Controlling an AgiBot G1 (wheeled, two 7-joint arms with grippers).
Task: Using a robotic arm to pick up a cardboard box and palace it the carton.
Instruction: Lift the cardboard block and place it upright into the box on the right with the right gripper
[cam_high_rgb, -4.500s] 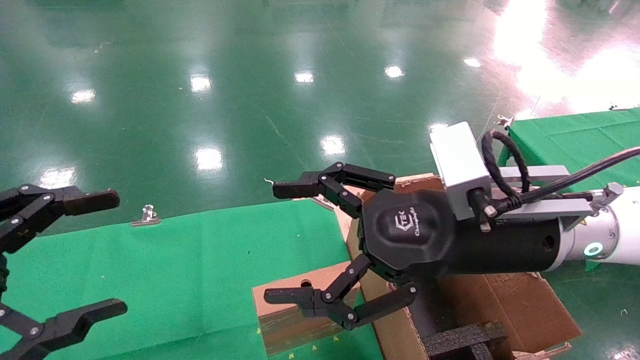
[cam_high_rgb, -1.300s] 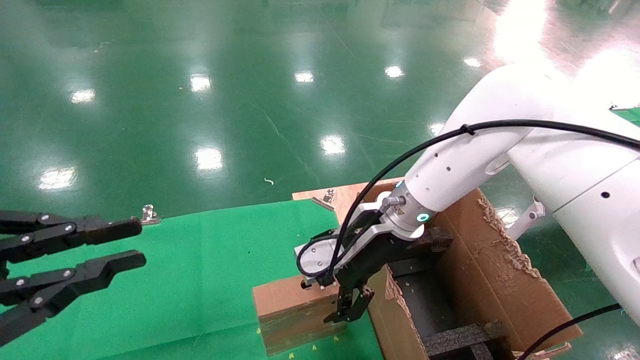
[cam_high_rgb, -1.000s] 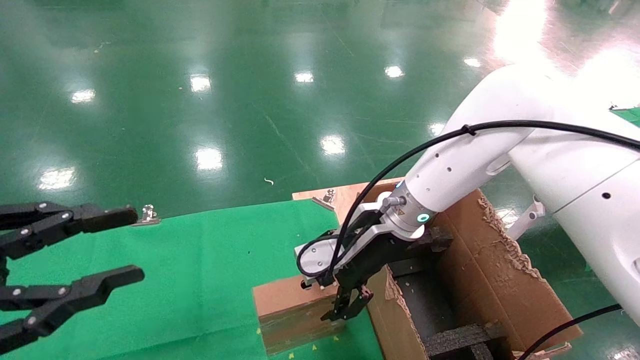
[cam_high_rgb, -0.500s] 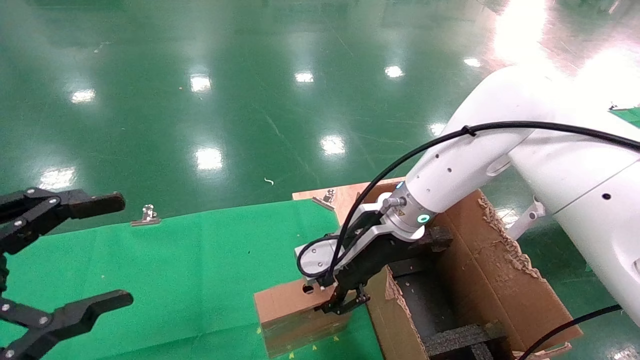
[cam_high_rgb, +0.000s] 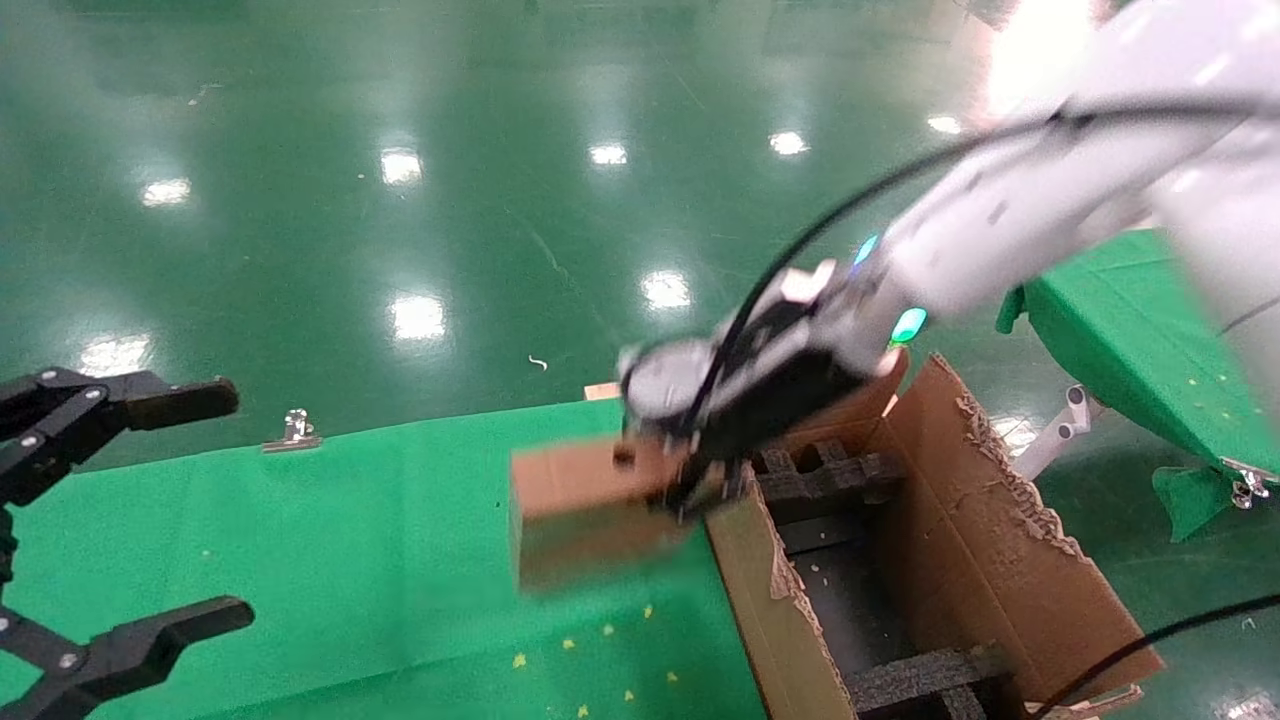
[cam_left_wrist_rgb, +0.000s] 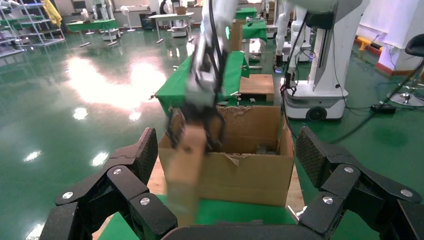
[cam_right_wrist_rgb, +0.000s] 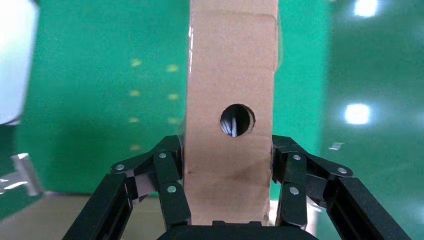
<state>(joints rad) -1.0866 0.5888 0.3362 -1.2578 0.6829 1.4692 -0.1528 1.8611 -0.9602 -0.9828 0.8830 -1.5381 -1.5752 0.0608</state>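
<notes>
My right gripper (cam_high_rgb: 690, 485) is shut on the small brown cardboard box (cam_high_rgb: 585, 510) and holds it in the air above the green cloth, just left of the carton. In the right wrist view the box (cam_right_wrist_rgb: 230, 90) sits between the black fingers (cam_right_wrist_rgb: 167, 185), its round hole showing. The large carton (cam_high_rgb: 960, 540) with torn flaps and black foam inserts (cam_high_rgb: 830, 475) stands open at the right. It also shows in the left wrist view (cam_left_wrist_rgb: 250, 165) behind the lifted box (cam_left_wrist_rgb: 185, 170). My left gripper (cam_high_rgb: 175, 510) is open and empty at the far left.
A green cloth (cam_high_rgb: 350, 560) covers the table. A metal clip (cam_high_rgb: 293, 431) holds its far edge. A second green-covered table (cam_high_rgb: 1130, 330) stands at the right. The glossy green floor (cam_high_rgb: 450, 200) lies beyond.
My right gripper closed on the small box and lifted it off the cloth, up and away from me beside the carton. My left gripper opened and stayed at the far left.
</notes>
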